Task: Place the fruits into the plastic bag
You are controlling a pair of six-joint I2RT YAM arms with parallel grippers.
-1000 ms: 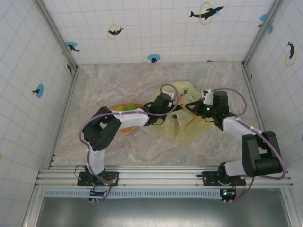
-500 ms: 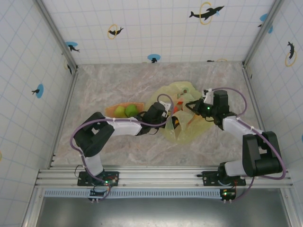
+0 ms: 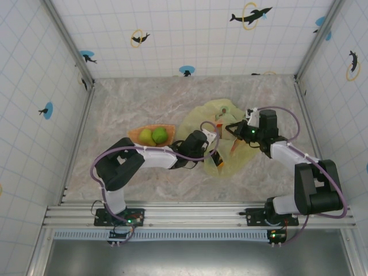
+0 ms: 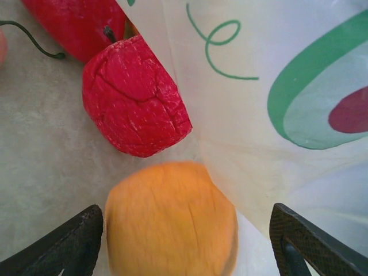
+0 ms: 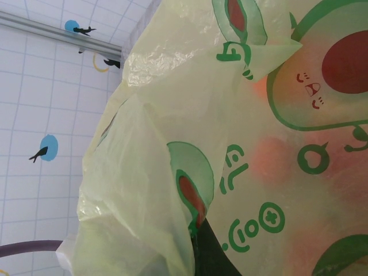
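Observation:
The plastic bag (image 3: 220, 110) lies crumpled right of centre, translucent yellow-green with avocado prints. My right gripper (image 3: 233, 130) is shut on a fold of the bag (image 5: 172, 115), holding its edge up; one dark finger (image 5: 210, 256) shows under the film. My left gripper (image 3: 213, 141) reaches into the bag's mouth and is open. A blurred orange fruit (image 4: 171, 221) sits between the left gripper's (image 4: 184, 233) fingers, with a gap to the right finger (image 4: 307, 244). Two red fruits (image 4: 133, 99) (image 4: 80, 22) lie just beyond it. Two green fruits (image 3: 153, 136) rest on the plate.
The orange fan-shaped plate (image 3: 136, 133) sits left of the bag, close to my left forearm. Bag film (image 4: 259, 86) hangs along the right side of the left wrist view. Tiled walls enclose the marble table (image 3: 132, 103) on three sides.
My left arm has dropped back toward the near side and its gripper has shifted the same way in the bag's mouth, uncovering both green fruits. The right arm has stayed put.

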